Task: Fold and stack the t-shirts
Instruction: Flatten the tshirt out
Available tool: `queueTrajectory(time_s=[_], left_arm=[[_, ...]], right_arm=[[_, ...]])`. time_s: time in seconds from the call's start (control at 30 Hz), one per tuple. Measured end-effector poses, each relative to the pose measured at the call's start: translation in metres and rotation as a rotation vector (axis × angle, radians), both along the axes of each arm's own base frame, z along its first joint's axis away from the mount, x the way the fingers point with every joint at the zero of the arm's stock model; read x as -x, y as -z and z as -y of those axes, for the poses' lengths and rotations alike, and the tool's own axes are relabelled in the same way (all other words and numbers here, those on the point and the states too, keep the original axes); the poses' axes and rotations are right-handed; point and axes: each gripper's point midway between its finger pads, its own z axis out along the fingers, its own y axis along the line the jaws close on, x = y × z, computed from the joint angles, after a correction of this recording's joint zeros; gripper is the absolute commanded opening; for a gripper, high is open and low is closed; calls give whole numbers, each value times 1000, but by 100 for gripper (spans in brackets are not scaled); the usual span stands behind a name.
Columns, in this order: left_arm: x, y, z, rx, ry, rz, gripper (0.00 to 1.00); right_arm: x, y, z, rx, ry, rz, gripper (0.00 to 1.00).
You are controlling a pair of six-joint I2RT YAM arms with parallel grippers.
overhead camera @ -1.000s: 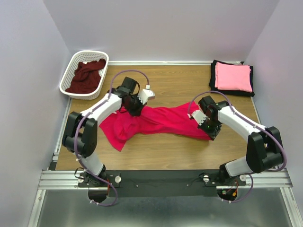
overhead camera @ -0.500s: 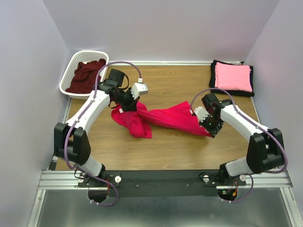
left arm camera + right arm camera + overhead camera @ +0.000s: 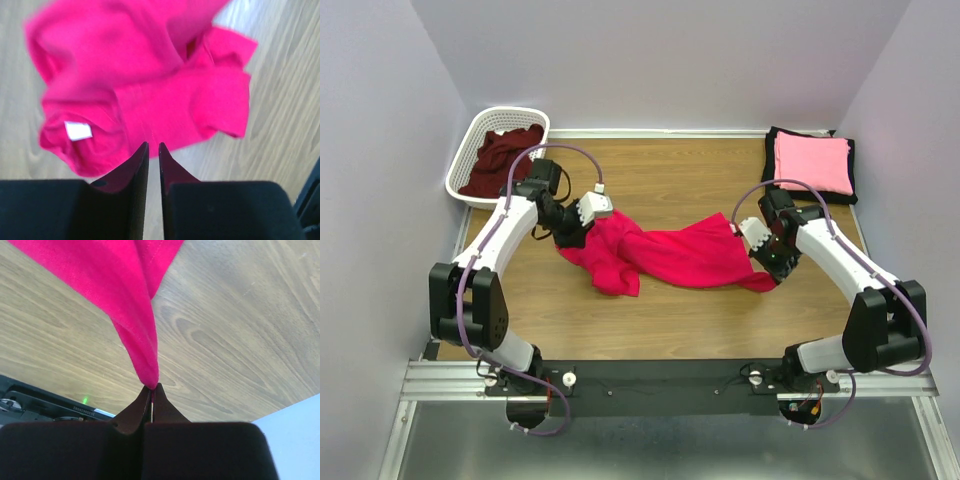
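The crimson-red t-shirt lies bunched across the middle of the table; it also shows in the left wrist view with its white label up. My left gripper sits at the shirt's left end, its jaws a narrow gap apart with only bare wood between them. My right gripper is shut on the shirt's right end and holds that corner lifted off the wood. A folded light pink shirt lies on the black shirt at the back right. The dark maroon shirt is in the basket.
The white lattice basket stands at the back left corner. Purple walls close in on the table at the left, back and right. The black rail with the arm bases runs along the near edge.
My left gripper has moved up and slightly left, empty, above the shirt's left end; the cloth now lies on the table. My right gripper moved slightly right, still holding its end.
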Motion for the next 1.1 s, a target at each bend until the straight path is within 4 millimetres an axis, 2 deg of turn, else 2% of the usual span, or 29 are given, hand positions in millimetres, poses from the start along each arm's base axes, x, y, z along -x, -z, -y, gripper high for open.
queueTrajectory(time_s=[0.07,0.1,0.13,0.17,0.27,0.47,0.57,0.63,0.67,0.73,0.77,0.83,0.9,0.93,1.03,1.1], left_arm=[[11,10,-10,-23,-1,-23,12],[15,14,-14,-31,-4,-33,16],[19,17,-16,-39,-4,-40,24],[23,21,-20,-47,-6,-46,39],[29,27,-22,-51,-28,-71,58],[22,29,-10,3,-135,-115,63],[18,40,-3,14,-191,-158,63],[14,56,1,14,-223,-212,57],[14,60,2,13,-235,-232,36],[14,73,5,10,-254,-286,10],[14,77,6,13,-271,-310,0],[7,77,10,21,-282,-325,0],[-10,62,15,29,-269,-297,0],[-26,49,22,43,-254,-255,0],[-63,-9,51,74,-117,-63,0],[-67,-56,83,108,42,84,0]], right_arm=[[2,1,0,2,-3,-10,0],[2,1,1,3,-3,-14,1],[3,1,1,3,-4,-15,0],[3,1,1,3,-5,-16,0],[2,0,0,2,-6,-20,1],[2,1,0,1,-6,-23,1],[2,1,0,0,-7,-24,1],[2,0,0,1,-6,-24,0],[2,0,0,1,-6,-24,0],[2,0,0,1,-6,-25,1],[2,0,0,1,-6,-25,0],[2,0,1,1,-2,-24,0],[1,-1,3,1,6,-21,1],[0,-1,5,1,12,-20,0],[-3,-3,10,-1,34,-12,0],[-5,-4,13,-1,43,-6,1]])
